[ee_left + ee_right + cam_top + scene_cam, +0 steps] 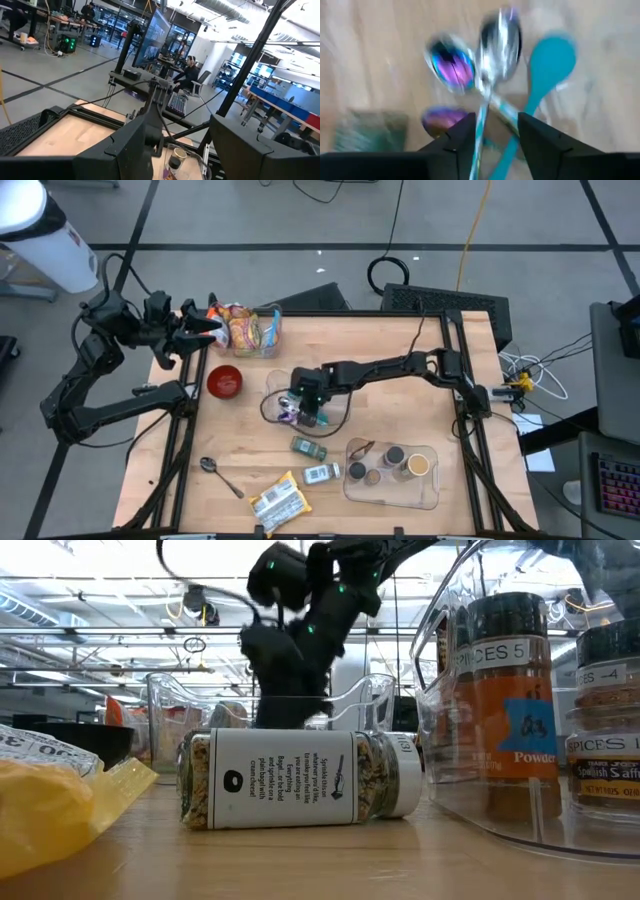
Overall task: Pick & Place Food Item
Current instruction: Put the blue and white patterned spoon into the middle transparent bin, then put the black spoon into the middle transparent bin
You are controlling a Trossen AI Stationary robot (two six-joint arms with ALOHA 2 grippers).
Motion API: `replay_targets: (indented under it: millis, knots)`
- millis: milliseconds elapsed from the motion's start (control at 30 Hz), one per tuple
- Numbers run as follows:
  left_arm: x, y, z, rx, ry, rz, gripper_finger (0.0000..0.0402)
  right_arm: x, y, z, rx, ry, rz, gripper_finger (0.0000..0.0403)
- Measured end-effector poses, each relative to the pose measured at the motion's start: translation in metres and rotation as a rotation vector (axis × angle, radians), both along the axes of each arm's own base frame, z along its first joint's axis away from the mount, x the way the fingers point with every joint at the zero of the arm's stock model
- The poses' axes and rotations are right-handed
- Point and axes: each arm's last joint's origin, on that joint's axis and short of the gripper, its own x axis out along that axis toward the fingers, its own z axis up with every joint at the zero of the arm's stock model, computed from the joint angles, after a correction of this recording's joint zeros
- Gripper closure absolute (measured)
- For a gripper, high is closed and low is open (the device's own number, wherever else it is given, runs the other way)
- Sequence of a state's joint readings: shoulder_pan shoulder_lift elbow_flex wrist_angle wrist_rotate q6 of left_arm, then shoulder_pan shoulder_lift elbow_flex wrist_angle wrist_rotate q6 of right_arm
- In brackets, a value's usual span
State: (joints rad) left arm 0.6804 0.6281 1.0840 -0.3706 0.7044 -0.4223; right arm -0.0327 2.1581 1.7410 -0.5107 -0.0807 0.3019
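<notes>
Over clear bin (275, 385): right end effector (492, 132) parted, empty, above spoons (500, 37); left end effector (205, 330) apart, idle.

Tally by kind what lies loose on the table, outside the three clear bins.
Spice jars on their sides: 2
Yellow snack pack: 1
Silver spoon: 1
Red bowl: 1
Total: 5

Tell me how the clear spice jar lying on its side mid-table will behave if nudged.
The clear, white-labelled spice jar lies on its round side, so it probably rolls easily. Its clear wall looks smooth, likely slippery. It seems full, so fairly heavy for its size.
</notes>
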Motion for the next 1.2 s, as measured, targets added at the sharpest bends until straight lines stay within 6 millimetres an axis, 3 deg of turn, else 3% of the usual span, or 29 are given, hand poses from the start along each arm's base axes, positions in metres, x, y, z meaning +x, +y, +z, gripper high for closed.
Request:
replay_targets:
  millis: [267,600,933,1200]
  knots:
    - [0.000,0.000,0.000,-0.026,0.001,-0.001,0.0172,-0.007,-0.013,0.060,-0.015,-0.214,-0.024,0.0230]
    - [0.005,0.004,-0.001,-0.093,0.013,-0.008,0.0172,-0.011,-0.016,0.132,-0.036,-0.618,-0.032,0.0237]
    - [0.020,0.015,-0.006,-0.223,0.059,-0.016,0.0172,-0.005,-0.015,0.166,0.093,-0.957,-0.111,0.0237]
    - [0.017,0.001,-0.002,-0.057,0.029,-0.100,0.0172,-0.019,-0.010,0.193,0.071,-1.050,0.061,0.0238]
